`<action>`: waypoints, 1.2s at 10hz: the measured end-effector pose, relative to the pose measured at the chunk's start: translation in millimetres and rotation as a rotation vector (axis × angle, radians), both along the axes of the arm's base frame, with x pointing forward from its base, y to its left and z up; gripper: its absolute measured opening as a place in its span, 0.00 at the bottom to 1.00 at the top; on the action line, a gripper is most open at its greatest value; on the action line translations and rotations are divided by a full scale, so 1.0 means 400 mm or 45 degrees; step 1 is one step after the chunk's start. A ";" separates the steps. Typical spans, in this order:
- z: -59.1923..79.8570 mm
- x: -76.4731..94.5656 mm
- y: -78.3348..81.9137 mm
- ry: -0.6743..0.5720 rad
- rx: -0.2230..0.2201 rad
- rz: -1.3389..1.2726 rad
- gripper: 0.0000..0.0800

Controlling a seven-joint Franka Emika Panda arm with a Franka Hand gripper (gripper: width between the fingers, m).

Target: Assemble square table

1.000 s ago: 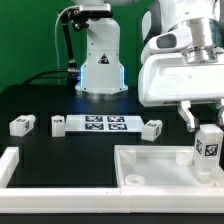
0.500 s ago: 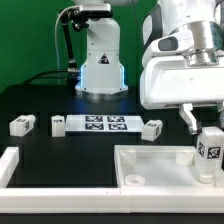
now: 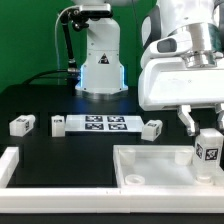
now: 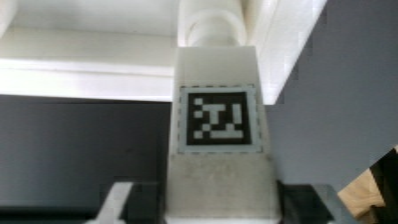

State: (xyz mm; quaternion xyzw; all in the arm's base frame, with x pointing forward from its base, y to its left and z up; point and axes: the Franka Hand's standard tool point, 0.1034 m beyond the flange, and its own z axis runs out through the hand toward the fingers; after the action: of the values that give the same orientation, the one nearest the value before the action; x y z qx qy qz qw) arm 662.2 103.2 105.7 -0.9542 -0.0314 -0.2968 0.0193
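Observation:
My gripper [image 3: 205, 128] is shut on a white tagged leg block [image 3: 208, 148] and holds it upright over the front right corner of the square table slab [image 3: 150, 168]. In the wrist view the leg block [image 4: 221, 120] fills the middle, pinched between the two dark fingers [image 4: 125, 202], with a round socket [image 4: 217, 25] of the slab beyond its far end. Three more leg blocks lie on the black table: one at the exterior view's left [image 3: 21, 125], one beside the marker board [image 3: 57, 124], one to its right [image 3: 151, 128].
The marker board [image 3: 100, 123] lies in the middle of the table. A long white rail [image 3: 40, 175] with an upturned end runs along the front edge. The robot base [image 3: 100, 60] stands at the back.
The leg block in my gripper has dropped very slightly toward the slab. Nothing else has moved.

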 end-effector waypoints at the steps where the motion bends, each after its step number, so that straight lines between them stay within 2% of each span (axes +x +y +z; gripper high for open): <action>1: -0.003 0.000 0.001 -0.003 0.005 -0.009 0.36; 3: -0.004 0.000 0.001 -0.002 0.003 -0.007 0.36; 4: -0.004 -0.001 0.001 -0.001 0.003 -0.007 0.40; 5: -0.004 -0.001 0.001 -0.001 0.002 -0.006 0.62; 6: -0.004 -0.001 0.001 -0.001 0.002 -0.006 0.62; 7: -0.004 -0.001 0.001 -0.001 0.002 -0.006 0.77; 8: -0.004 -0.001 0.001 -0.001 0.002 -0.006 0.80; 12: -0.004 -0.001 0.001 -0.001 0.002 -0.005 0.81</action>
State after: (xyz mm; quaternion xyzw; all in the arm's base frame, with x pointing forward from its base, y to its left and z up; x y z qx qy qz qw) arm 661.9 103.4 104.0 -0.9541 -0.0291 -0.2973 0.0193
